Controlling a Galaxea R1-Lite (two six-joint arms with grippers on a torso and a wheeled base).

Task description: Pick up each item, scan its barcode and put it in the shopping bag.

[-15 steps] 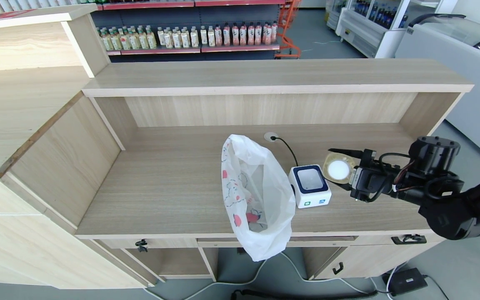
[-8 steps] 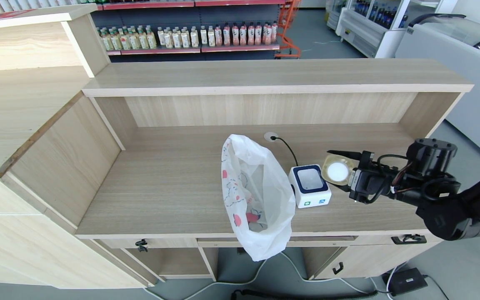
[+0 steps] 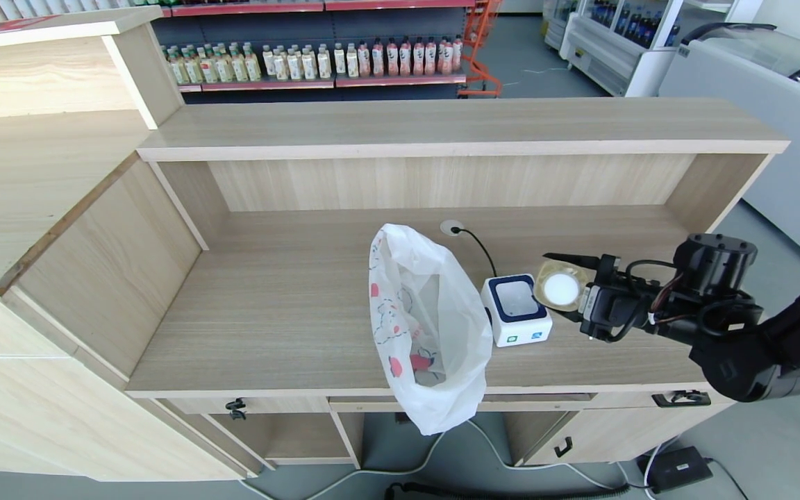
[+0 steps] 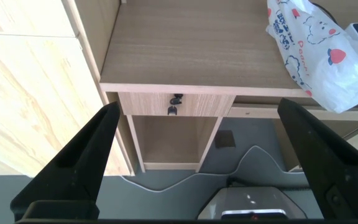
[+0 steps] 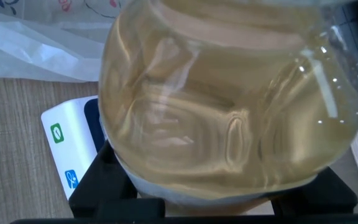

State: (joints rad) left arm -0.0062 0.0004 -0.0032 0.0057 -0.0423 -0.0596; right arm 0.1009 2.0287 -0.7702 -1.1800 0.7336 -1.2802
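The task appears to be in its middle part, at the scanning step. In the head view, a little right of the centre, the right end effector (image 3: 553, 286) pinches a bottle (image 3: 561, 288) of yellowish liquid with a white cap. The bottle is lifted off the worktop (image 3: 289, 312) and hangs just beside the scanner (image 3: 517, 309), on the scanner's right in the frame.

The right wrist view shows the bottle's round body (image 5: 229, 106) close above the scanner (image 5: 73, 149), so I judge that the barcode is not yet read or is being presented now.

The shopping bag (image 3: 428, 326) stands open at the centre, just left of the scanner. Whether it already holds items I cannot tell, because its red print confuses this. What is left is to finish the scan and put the bottle in the bag.

The left end effector (image 4: 197, 106) is spread wide and holds nothing, in front of the worktop edge.
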